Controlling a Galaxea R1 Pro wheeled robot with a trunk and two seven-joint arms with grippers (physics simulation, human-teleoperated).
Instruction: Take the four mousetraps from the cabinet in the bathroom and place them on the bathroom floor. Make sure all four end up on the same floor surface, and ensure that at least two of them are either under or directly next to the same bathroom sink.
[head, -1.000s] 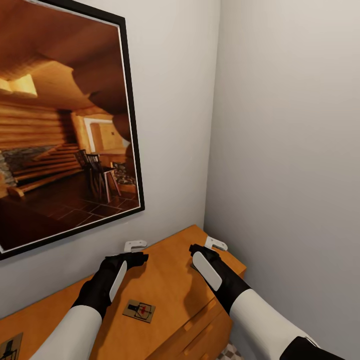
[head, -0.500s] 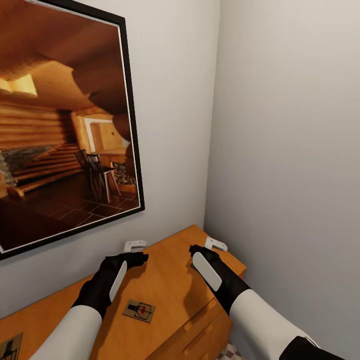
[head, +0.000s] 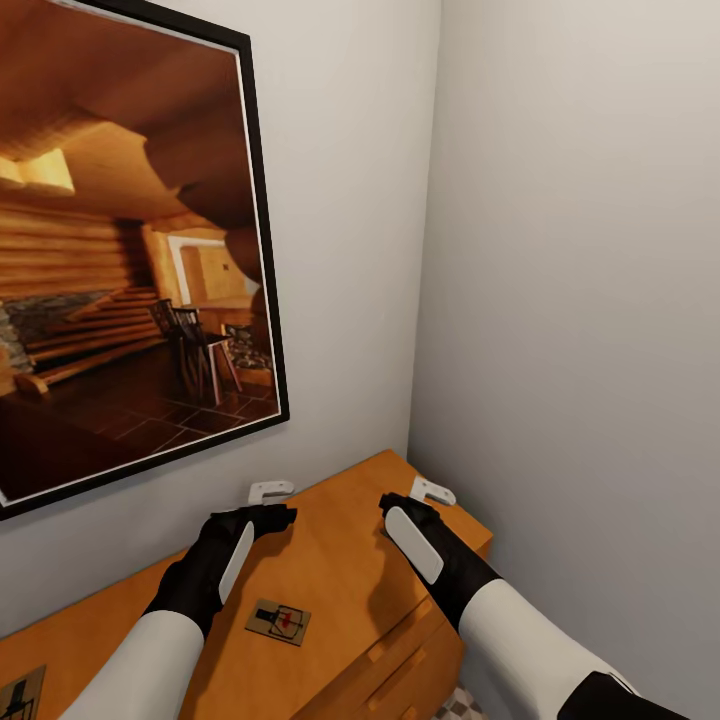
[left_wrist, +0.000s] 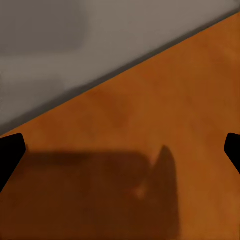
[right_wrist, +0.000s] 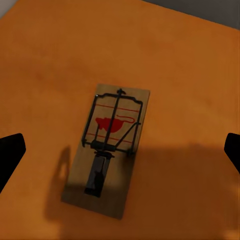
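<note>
Both grippers — left (head: 272, 503), right (head: 412, 497) — hover over cabinet (head: 330, 560) top, jaws spread wide, empty. Mousetrap (right_wrist: 108, 148) lies flat beneath right one.

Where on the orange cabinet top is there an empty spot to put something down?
The cabinet top is bare between the two arms, from the wall forward to the mousetrap. Also bare: between the mousetrap and the front edge. The left claw and right claw crowd the back. Another trap sits far left.
</note>
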